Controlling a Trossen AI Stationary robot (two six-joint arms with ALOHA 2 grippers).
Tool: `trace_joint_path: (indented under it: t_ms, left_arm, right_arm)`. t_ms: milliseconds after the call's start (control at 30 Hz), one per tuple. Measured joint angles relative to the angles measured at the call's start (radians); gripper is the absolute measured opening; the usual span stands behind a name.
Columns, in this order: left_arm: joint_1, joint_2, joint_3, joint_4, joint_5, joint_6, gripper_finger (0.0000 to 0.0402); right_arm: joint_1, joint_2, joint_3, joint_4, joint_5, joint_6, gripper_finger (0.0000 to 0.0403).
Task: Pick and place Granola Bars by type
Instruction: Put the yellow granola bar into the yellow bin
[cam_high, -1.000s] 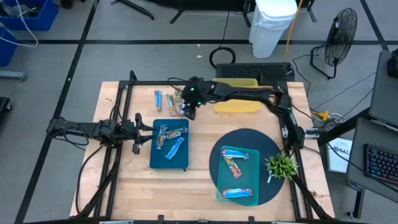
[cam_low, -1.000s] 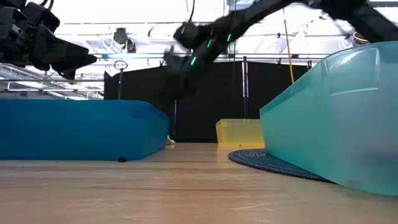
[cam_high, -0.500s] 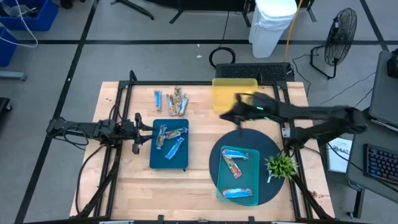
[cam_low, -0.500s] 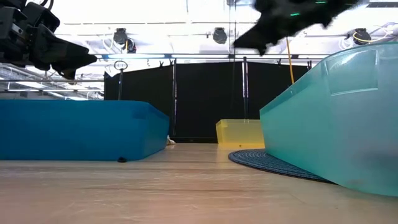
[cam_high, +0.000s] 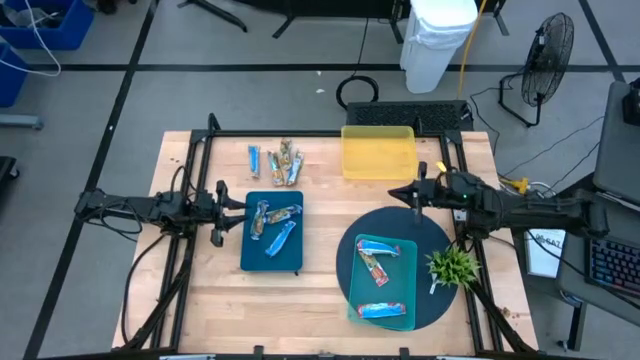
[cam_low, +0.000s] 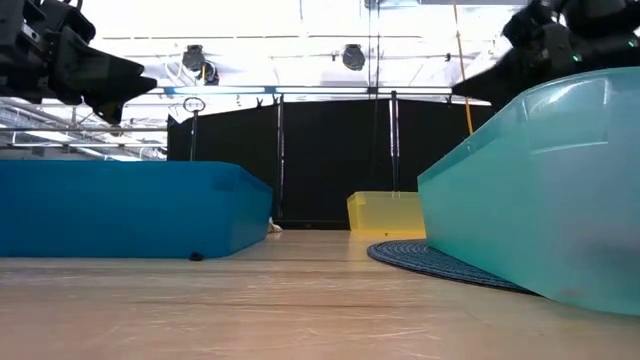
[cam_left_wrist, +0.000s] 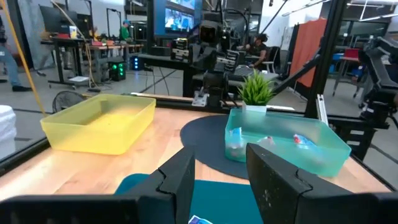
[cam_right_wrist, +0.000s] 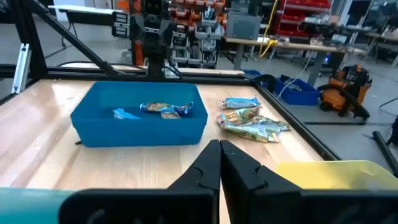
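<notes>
Several loose granola bars (cam_high: 275, 160), blue and mottled, lie flat on the wood near the far edge, also shown as granola bars (cam_right_wrist: 252, 121) in the right wrist view. More bars (cam_high: 272, 225) lie in the blue tray (cam_high: 250, 255). Three bars (cam_high: 378, 265) lie in the teal tray (cam_high: 400, 312). My right gripper (cam_high: 400, 192) is shut and holds nothing. It hangs above the far rim of the dark round mat (cam_high: 345, 260), its closed fingers (cam_right_wrist: 219, 163) pointing toward the blue tray. My left gripper (cam_high: 238, 212) stands open at the blue tray's left edge.
A yellow tray (cam_high: 378, 152) stands at the far edge, just beyond my right gripper. A small green plant (cam_high: 452, 266) stands at the mat's right side. A black frame (cam_high: 200, 150) runs around the table. Bare wood lies between the blue tray and the mat.
My right gripper has swung fast from above the loose bars toward the table's right edge, passing over the yellow tray and ending above the mat's far rim. The loose bars lie as they did half a second ago.
</notes>
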Motion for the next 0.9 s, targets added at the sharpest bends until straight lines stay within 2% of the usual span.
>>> trace_joint_path:
  t_ms: [300,400,467,600,633,800,900]
  left_arm:
    - [0.000,0.000,0.000,-0.002,0.001,-0.034,0.0147]
    - [0.000,0.000,0.000,-0.002,-0.004,-0.037,0.0147]
    - [0.000,0.000,0.000,-0.002,-0.054,-0.043,0.0147]
    - [0.008,0.005,0.001,0.032,-0.281,-0.066,0.0147]
    - [0.018,0.009,0.008,0.031,-0.310,-0.063,0.0147]
    - [0.108,0.107,0.102,-0.017,-0.350,-0.147,0.0147]
    - [0.192,0.230,0.215,-0.164,-0.422,-0.243,0.0147]
  right_arm:
    - [0.000,-0.203,-0.127,0.018,0.011,0.004,0.0001]
    - [0.000,-0.260,-0.150,0.017,0.059,-0.003,0.0001]
    - [0.000,-0.295,-0.166,0.014,0.090,-0.014,0.0001]
    - [-0.001,-0.343,-0.200,0.001,0.109,-0.020,0.0001]
    - [-0.001,-0.352,-0.208,0.002,0.109,-0.020,0.0001]
    - [-0.001,-0.368,-0.222,0.006,0.113,-0.020,0.0001]
    - [-0.001,-0.368,-0.222,0.007,0.113,-0.021,0.0001]
